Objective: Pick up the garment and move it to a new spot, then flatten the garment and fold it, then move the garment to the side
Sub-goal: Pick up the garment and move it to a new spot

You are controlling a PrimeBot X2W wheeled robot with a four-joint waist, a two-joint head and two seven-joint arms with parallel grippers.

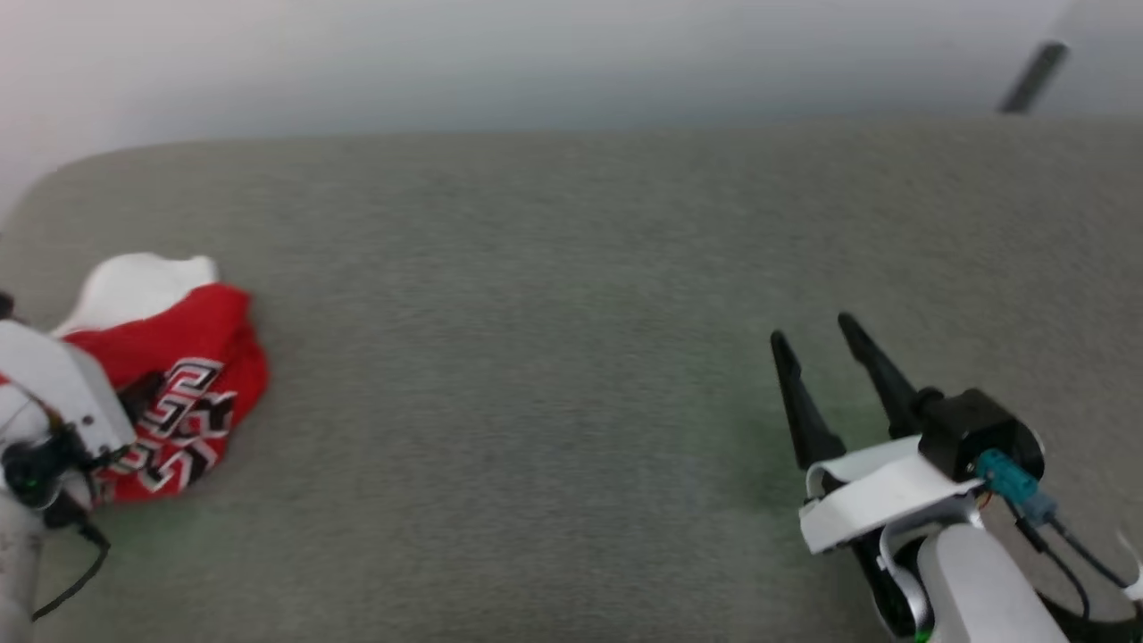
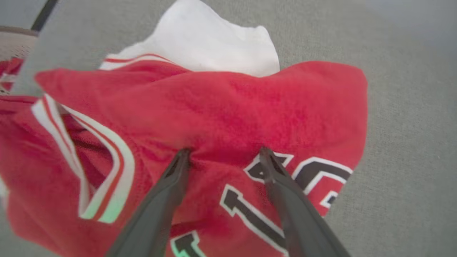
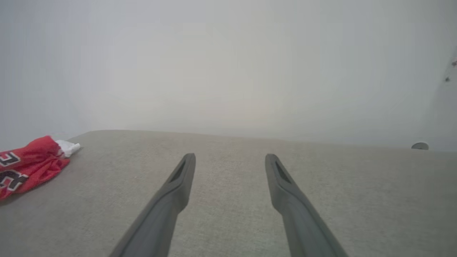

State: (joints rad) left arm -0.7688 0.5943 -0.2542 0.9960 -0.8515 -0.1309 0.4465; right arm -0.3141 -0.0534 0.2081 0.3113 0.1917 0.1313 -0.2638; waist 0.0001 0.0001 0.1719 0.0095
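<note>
Garment [image 1: 192,357]: crumpled, nine o'clock.
Left fingers [image 2: 167,200]: wide apart, tips on garment.
Right fingers [image 3: 175,192]: wide apart, empty, four o'clock.

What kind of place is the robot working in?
Probably a plain test room for folding clothes, though I can't be sure: a wide grey fabric-covered table, a bare pale wall behind it, and one crumpled red jersey lying near the table's left end.
</note>
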